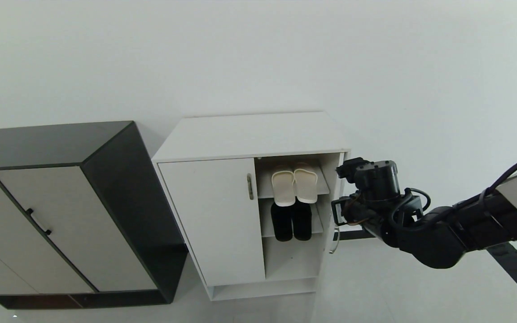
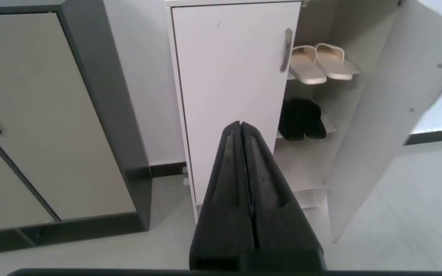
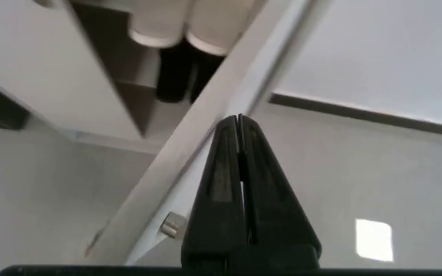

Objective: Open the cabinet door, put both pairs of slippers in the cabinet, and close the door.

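Dark cabinet (image 1: 106, 188) stands at far left, doors closed, no part in the task. The left gripper (image 2: 242, 134), fingers pressed together and holding nothing, hangs back facing the white cabinet (image 1: 249, 130), apparently kept clear. The cabinet's left door (image 1: 209, 220) is closed. In the open right half, white slippers (image 1: 294, 184) lie on the top shelf and black slippers (image 1: 291, 220) on the shelf below, toes inward; both pairs judged stowed. The right door (image 2: 390, 115) is swung wide. The right gripper (image 1: 346, 168), fingers closed on nothing, sits just beside the door's outer face, likely placed to push it shut; contact cannot be confirmed
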Motion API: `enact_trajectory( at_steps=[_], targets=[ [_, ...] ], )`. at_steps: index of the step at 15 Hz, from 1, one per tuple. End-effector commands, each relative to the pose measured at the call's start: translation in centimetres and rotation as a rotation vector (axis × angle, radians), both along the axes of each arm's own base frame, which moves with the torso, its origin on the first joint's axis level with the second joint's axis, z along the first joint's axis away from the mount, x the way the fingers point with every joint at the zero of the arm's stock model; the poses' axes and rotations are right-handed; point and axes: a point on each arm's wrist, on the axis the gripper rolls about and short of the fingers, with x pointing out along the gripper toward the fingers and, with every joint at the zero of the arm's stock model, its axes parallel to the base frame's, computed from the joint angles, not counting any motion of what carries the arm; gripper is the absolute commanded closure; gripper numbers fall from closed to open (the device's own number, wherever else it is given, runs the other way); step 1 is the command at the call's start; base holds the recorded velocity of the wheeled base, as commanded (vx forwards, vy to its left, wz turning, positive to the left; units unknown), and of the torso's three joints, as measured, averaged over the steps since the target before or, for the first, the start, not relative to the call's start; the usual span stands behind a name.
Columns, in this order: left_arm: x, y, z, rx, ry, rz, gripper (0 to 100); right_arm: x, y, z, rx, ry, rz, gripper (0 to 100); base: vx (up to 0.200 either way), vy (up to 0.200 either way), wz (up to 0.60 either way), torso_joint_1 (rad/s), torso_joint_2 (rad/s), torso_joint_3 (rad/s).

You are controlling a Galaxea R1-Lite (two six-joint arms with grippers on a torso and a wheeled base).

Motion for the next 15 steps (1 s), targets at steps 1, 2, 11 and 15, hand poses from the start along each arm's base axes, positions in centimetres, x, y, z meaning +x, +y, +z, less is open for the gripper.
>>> enact_trajectory(
  at_steps=[1,2,11,15],
  targets=[
    [0.0,0.0,0.0,0.000,0.001,-0.001,100,0.4,1.2,-1.5,0.030,-0.001,0.037,100,0.000,0.000,0.00,0.000,0.00,0.000],
    [0.0,0.0,0.0,-0.001,0.001,-0.001,100,0.9,1.7,-2.1,0.059,-0.039,0.046,100,0.000,0.000,0.00,0.000,0.00,0.000],
    [0.0,0.0,0.0,-0.001,0.001,0.002,100,0.6,2.0,-2.4,0.177,-0.150,0.167,100,0.000,0.000,0.00,0.000,0.00,0.000],
    [0.0,0.0,0.0,0.000,0.001,0.000,100,-1.1,-0.4,-1.8,0.228,-0.124,0.336,100,0.000,0.000,0.00,0.000,0.00,0.000]
  ],
)
